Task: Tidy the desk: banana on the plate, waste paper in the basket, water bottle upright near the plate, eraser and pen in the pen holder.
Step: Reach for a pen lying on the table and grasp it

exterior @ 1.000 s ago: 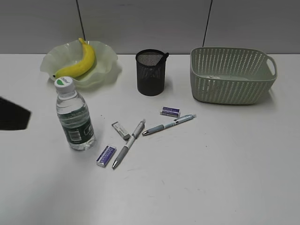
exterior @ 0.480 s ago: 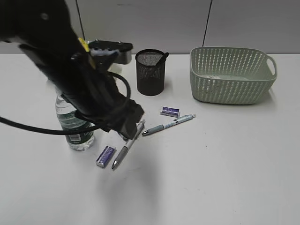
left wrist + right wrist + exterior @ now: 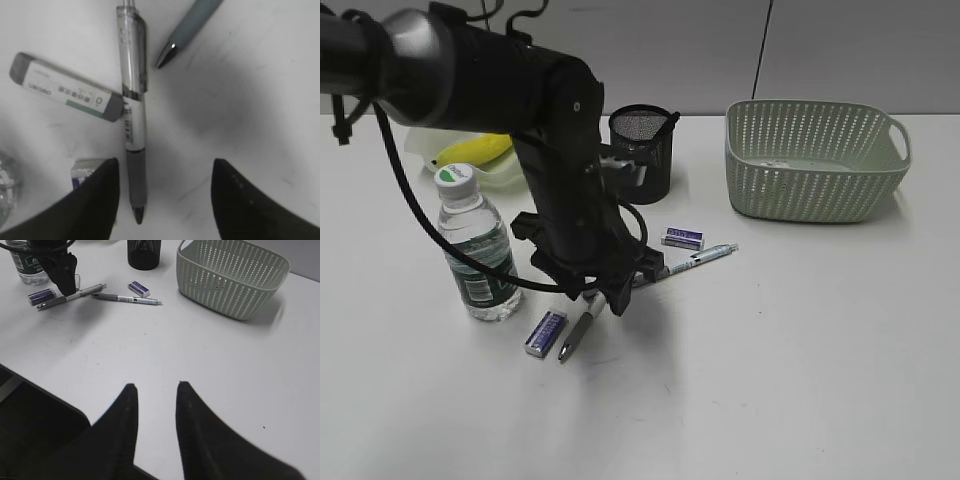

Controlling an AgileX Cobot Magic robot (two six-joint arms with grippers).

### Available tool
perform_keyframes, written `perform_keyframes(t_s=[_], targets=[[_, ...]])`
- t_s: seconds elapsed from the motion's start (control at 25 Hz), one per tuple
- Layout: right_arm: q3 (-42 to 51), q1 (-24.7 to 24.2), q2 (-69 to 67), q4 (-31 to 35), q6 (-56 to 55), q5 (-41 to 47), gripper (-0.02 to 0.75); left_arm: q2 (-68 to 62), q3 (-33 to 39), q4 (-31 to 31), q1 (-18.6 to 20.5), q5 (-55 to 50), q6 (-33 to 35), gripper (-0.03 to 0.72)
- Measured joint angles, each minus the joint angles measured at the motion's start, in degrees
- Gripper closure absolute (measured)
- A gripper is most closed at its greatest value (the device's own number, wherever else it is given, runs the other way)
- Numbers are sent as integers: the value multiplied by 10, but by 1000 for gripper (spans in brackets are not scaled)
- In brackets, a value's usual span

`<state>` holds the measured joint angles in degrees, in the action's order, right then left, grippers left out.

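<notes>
Pen (image 3: 134, 115) lies on the desk (image 3: 250, 75) between my open left gripper (image 3: 165, 200) fingers, not grasped.

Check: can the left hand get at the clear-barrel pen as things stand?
Probably yes. The left hand hangs open right over the clear-barrel pen, one finger on each side of its grip end. The grey-sleeved eraser touches the barrel higher up, away from the fingers.

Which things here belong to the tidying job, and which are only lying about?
Job:
banana
plate
water bottle
pen holder
basket
two pens
three erasers
left gripper

Lying about:
nothing that I can see; the waste paper is not visible.
</notes>
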<state>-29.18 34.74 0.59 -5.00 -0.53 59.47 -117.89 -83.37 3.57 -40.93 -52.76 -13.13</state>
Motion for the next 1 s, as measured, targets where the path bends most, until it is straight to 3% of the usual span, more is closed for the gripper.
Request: perform_keyframes(t_s=[0.2,0.28,0.44,0.56,0.8,1.0], targets=[[0,0,0,0,0,0,512,-39,-3,-4,0,-17,0,260],[0,0,0,0,0,0,512,-50,-3,-5,0,-6,0,298],[0,0,0,0,0,0,512,-64,-5,-9,0,20,-1,440],[0,0,0,0,0,0,512,-65,-7,-25,0,12,-1,590],[0,0,0,0,0,0,512,-45,-5,-20,0,8,-1,598],[0,0,0,0,0,0,511,56,-5,-14,0,53,-1,598]])
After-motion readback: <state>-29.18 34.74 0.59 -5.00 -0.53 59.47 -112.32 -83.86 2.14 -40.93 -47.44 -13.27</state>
